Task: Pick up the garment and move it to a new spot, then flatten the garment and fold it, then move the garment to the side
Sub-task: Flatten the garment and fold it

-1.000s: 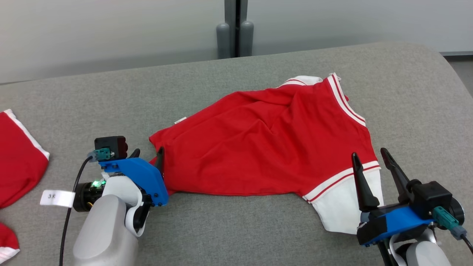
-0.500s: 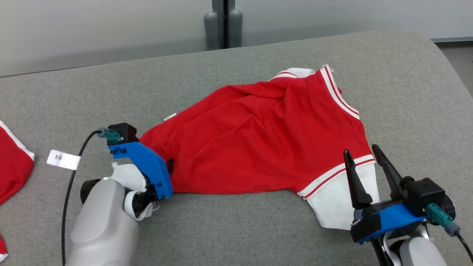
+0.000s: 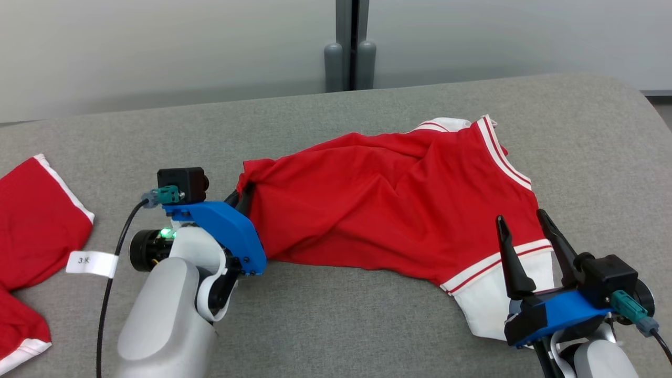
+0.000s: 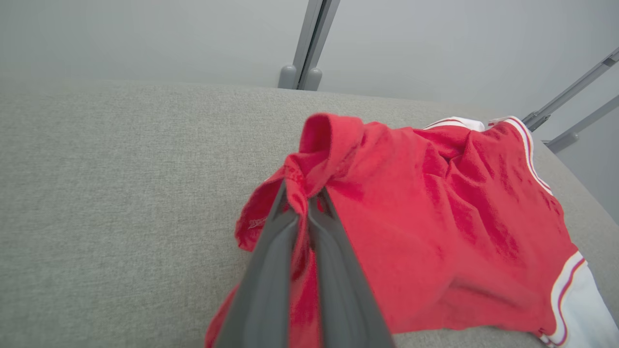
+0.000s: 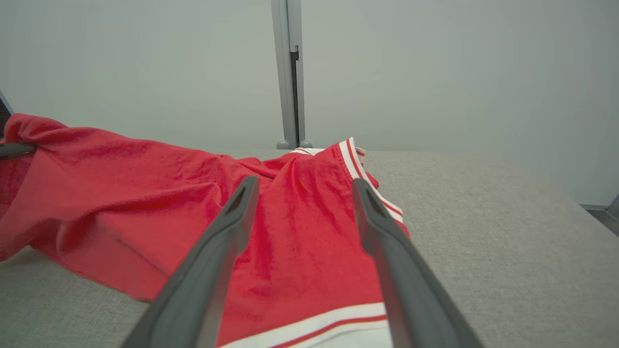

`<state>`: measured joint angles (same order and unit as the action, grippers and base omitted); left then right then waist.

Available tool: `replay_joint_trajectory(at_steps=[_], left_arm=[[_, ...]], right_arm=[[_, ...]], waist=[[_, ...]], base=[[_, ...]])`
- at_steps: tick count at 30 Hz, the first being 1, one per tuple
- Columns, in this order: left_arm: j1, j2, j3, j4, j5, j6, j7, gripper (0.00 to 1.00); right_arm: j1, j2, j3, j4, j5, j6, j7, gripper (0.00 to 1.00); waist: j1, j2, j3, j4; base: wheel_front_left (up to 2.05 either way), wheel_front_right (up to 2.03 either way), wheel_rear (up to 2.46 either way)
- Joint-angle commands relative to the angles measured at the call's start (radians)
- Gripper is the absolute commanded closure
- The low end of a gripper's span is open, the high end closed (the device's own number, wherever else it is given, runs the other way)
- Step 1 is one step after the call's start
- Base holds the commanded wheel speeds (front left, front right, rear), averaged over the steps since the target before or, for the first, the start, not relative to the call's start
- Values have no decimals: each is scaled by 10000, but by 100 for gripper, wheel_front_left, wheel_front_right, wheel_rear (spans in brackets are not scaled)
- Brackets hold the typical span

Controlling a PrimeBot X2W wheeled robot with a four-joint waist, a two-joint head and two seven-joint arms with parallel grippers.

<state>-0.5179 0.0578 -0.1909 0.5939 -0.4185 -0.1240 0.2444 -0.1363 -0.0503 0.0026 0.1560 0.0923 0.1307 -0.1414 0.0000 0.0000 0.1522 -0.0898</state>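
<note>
The garment (image 3: 388, 205) is a red shirt with white sleeves and red-and-white striped trim, spread across the grey table (image 3: 325, 325). My left gripper (image 3: 242, 195) is shut on the garment's left edge, which is bunched and lifted off the surface; the left wrist view shows the cloth (image 4: 435, 227) pinched between the two fingertips (image 4: 290, 193). Over the white sleeve at the garment's lower right, my right gripper (image 3: 522, 223) stands open with nothing between its fingers. From the right wrist, the garment (image 5: 145, 203) lies ahead between and around the spread fingers (image 5: 242, 198).
Another red garment with white trim (image 3: 31, 231) lies at the table's left edge. A white label (image 3: 90, 263) hangs on the left arm's cable. A grey post (image 3: 350, 44) stands behind the table, against the pale wall.
My left gripper closed on the garment's left edge and raised it, bunching the cloth. The right gripper stayed open by the white sleeve. The head camera shifted between frames.
</note>
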Motion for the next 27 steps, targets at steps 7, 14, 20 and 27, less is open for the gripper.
replay_joint_trajectory(at_steps=[7, 14, 20, 27], left_arm=[[1007, -32, -170, -1602, -153, 570, 80, 100], [2226, -57, -599, -4262, -702, 1148, 911, 100], [1757, 177, -29, -3847, -793, 1593, 737, 100], [134, 1023, 218, -1659, 2, 1279, -1009, 100]], right_arm=[[322, -4, -115, -236, -83, 1, 131, 0], [373, -5, -185, -495, -91, 1, 204, 0], [-38, -2, 3, -654, -32, 3, 115, 0], [-480, -5, 384, -631, 67, 1, -19, 0]], waist=[[0, 0, -213, 319], [0, 0, 74, 315], [0, 0, 730, -41], [0, 0, 1451, -664]], base=[[0, 0, 0], [0, 0, 0], [0, 0, 0], [0, 0, 0]])
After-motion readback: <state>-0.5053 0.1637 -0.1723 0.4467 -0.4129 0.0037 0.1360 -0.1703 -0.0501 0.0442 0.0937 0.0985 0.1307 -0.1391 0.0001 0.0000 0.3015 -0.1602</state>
